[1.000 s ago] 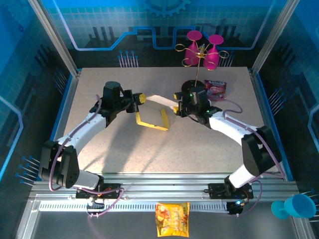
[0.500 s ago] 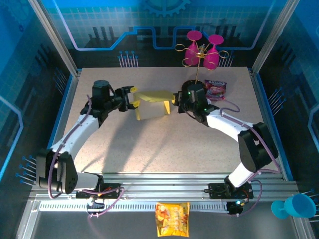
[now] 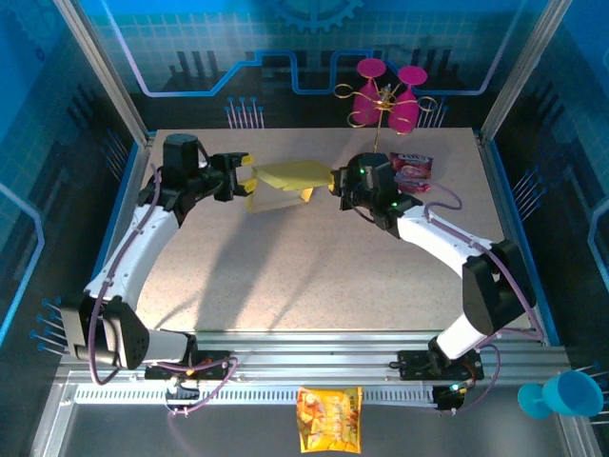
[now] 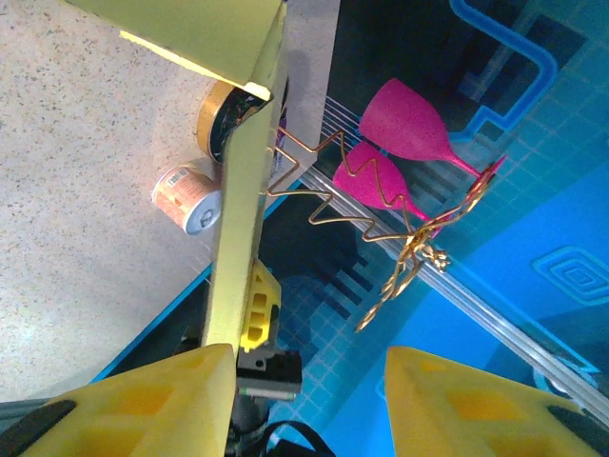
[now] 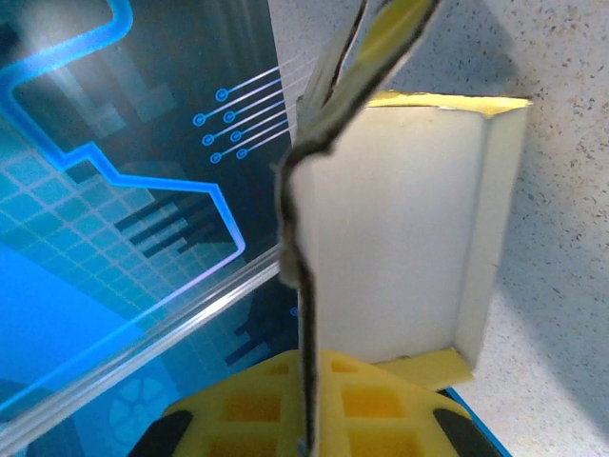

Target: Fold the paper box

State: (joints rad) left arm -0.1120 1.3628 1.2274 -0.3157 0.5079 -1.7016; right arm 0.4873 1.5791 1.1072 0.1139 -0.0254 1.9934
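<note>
1. Snack bag (image 3: 329, 419) – crinkled orange-yellow printed foil, lying at the bottom centre of the frame, outside the work surface. A blue plastic cup (image 3: 561, 395) is sitting at the lower right.
2. Table (image 3: 304, 276) – speckled beige, matte, and taking up the middle of the frame.
3. Right gripper (image 3: 333, 181) – clenched on the paper box (image 3: 284, 179). Its wrist view shows the thin cardboard edge pinched between the yellow pads.
4. Paper box – thin die-cut card, golden-yellow outside and white inside, partly formed with one side wall standing. It is hanging above the table at upper centre, with its long axis running left to right between the grippers.
5. Left gripper (image 3: 245, 178) – jaws standing apart and gripping nothing. A yellow panel is running edge-on beside one of its fingers (image 4: 162, 390). The box is lying directly to this gripper's right, so the left arm looks best placed to work the free end.
6. Pink packet (image 3: 412, 168) – glossy, lying behind the right gripper.
7. Pink glasses (image 3: 385, 90) – smooth plastic, hanging on a gold wire rack at the top centre.
</note>
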